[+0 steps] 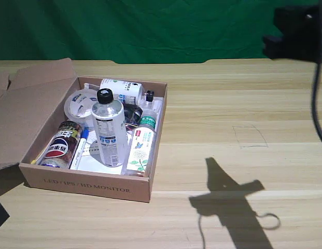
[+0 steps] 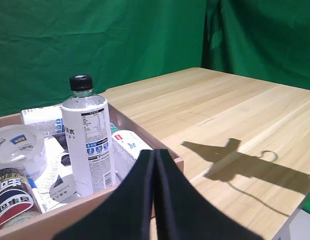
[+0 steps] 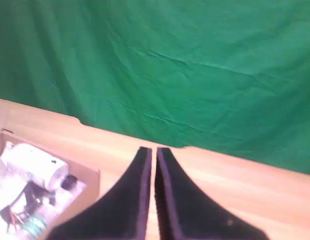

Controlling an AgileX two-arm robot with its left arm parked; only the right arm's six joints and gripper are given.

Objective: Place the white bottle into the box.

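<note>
Counter (image 1: 243, 104) stretched wide and pale under the green backdrop, mostly bare on the exterior view's right, with only the arm's shadow lying across it. The box (image 1: 88, 185) sat on the exterior view's left, flaps thrown open, crowded with clutter. And there stood the white bottle (image 1: 110, 129), upright in the middle of the box, black cap on top, a slim green-banded bottle (image 1: 141, 145) lying just beside it and a cola can (image 1: 61, 146) on its other side. So the placing looked done, folks! The claw (image 3: 154, 155) hung high and well apart from the box, clenched on nothing, its two black fingers nearly touching in the right wrist view. By my reading this was the retreat step; the next move called only for the arm to park clear of the counter.
</note>
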